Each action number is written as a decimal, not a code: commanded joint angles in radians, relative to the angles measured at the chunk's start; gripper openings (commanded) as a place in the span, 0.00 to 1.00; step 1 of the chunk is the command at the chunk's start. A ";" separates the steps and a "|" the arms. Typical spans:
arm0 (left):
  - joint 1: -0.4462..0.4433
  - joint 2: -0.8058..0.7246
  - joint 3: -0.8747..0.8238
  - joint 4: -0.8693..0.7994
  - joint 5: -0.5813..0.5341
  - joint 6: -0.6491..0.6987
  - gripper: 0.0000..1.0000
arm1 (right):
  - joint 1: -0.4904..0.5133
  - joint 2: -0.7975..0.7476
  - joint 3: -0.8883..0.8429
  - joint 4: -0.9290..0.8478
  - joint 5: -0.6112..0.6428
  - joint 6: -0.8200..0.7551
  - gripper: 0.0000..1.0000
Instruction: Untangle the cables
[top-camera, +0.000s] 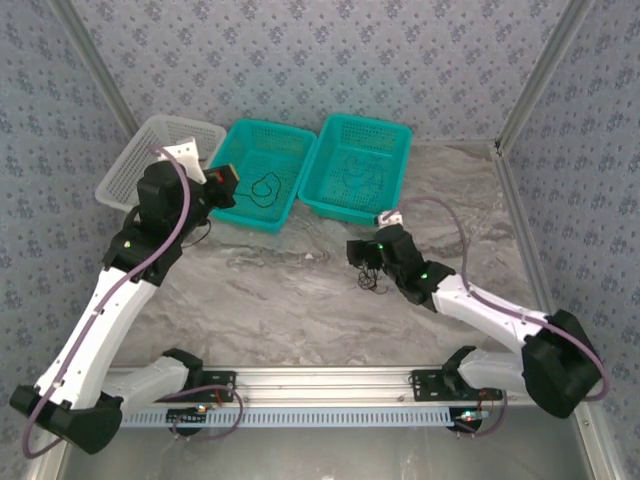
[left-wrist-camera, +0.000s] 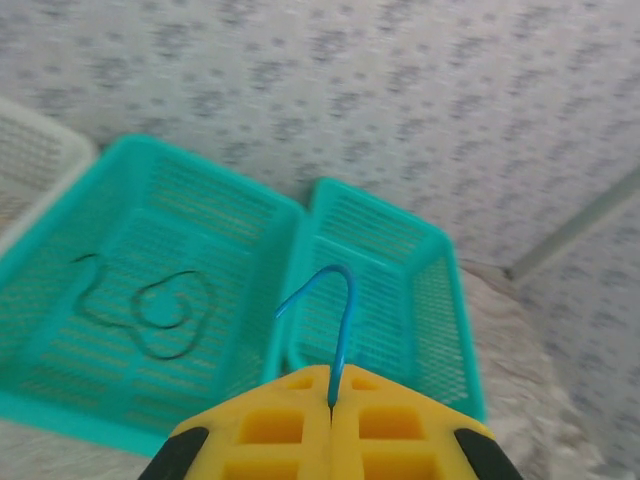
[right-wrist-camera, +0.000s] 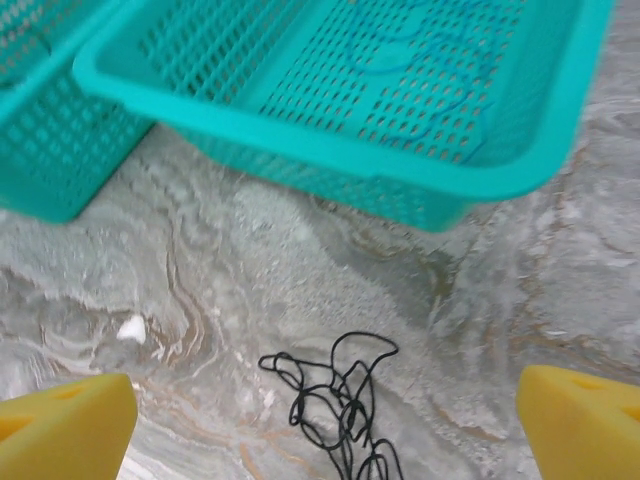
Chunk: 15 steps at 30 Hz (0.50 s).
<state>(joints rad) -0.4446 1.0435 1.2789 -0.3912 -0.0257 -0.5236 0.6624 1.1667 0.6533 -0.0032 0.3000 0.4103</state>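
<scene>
The left gripper (left-wrist-camera: 332, 388) is clamped shut on a thin blue wire (left-wrist-camera: 343, 320). The wire rises from between the yellow pads (left-wrist-camera: 270, 425) and hooks over to the left, in front of a teal plastic mesh basket (left-wrist-camera: 440, 300). The right gripper (right-wrist-camera: 327, 390) gapes wide, holding nothing, over a black tangled cable (right-wrist-camera: 345, 410). This cable lies on the grey marble table (right-wrist-camera: 200, 270), its long axis pointing toward the baskets.

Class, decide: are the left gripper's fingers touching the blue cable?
Touching. The left wrist view shows the blue cable emerging from the seam between the shut yellow fingers of the left gripper, pinched there.
</scene>
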 joint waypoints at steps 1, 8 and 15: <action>-0.031 0.056 0.081 0.121 0.152 -0.002 0.00 | -0.038 -0.060 -0.028 -0.068 0.024 0.046 1.00; -0.089 0.237 0.216 0.184 0.199 0.032 0.00 | -0.086 -0.175 -0.072 -0.098 0.047 0.102 1.00; -0.104 0.453 0.444 0.229 0.273 0.054 0.00 | -0.101 -0.256 -0.108 -0.157 0.072 0.143 1.00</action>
<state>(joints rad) -0.5369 1.4498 1.6150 -0.2226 0.1886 -0.5018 0.5655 0.9421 0.5655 -0.1101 0.3340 0.5125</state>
